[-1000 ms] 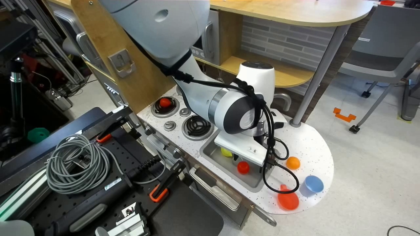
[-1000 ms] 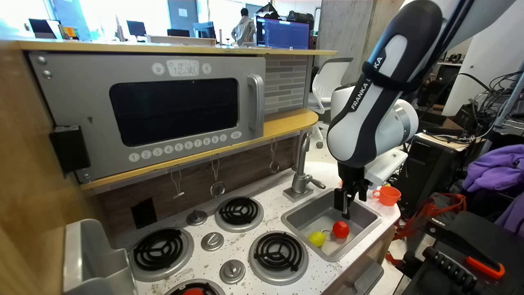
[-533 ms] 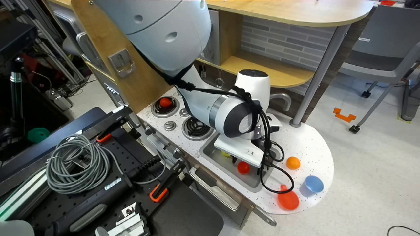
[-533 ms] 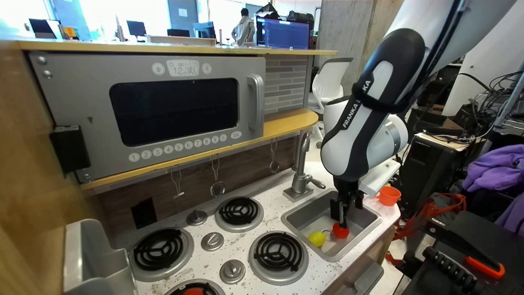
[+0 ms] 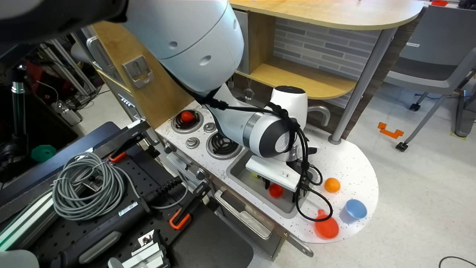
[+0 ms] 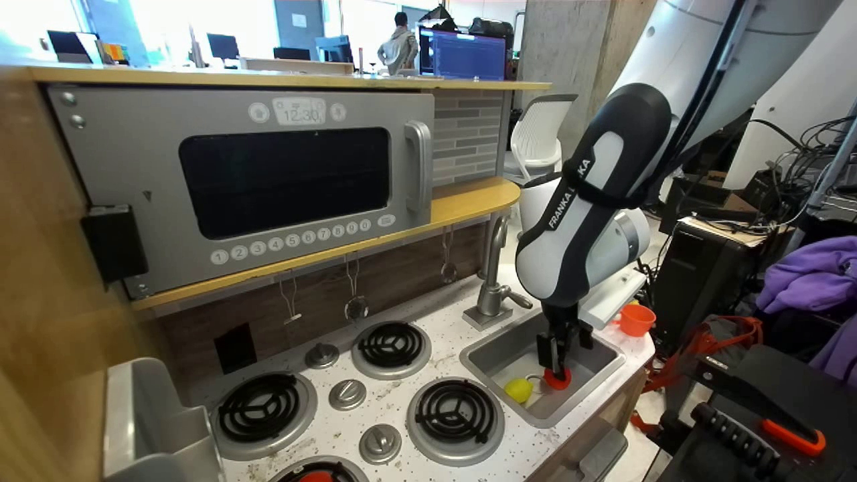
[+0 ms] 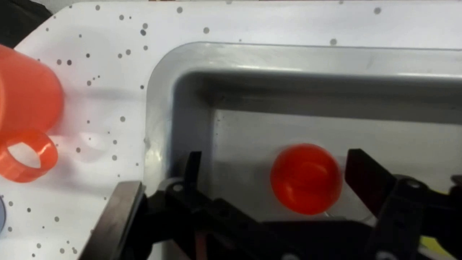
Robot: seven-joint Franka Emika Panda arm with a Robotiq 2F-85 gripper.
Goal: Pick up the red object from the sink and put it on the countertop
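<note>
Gripper (image 7: 275, 154) lowered into metal sink (image 7: 252, 57) over last sec; jaws wide, nothing held. Red ball (image 7: 306, 178) on sink floor, btwn jaws in wrist view, closer to one; contact unclear. Prob. pre-grasp; placement on speckled countertop (image 7: 108, 108) still to do.

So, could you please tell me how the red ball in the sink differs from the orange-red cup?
The ball is rounded, while the cup is open-topped, with a handle. The ball is smaller than the cup. The ball sits in the sink; the cup stands on the counter. Both are reddish.
</note>
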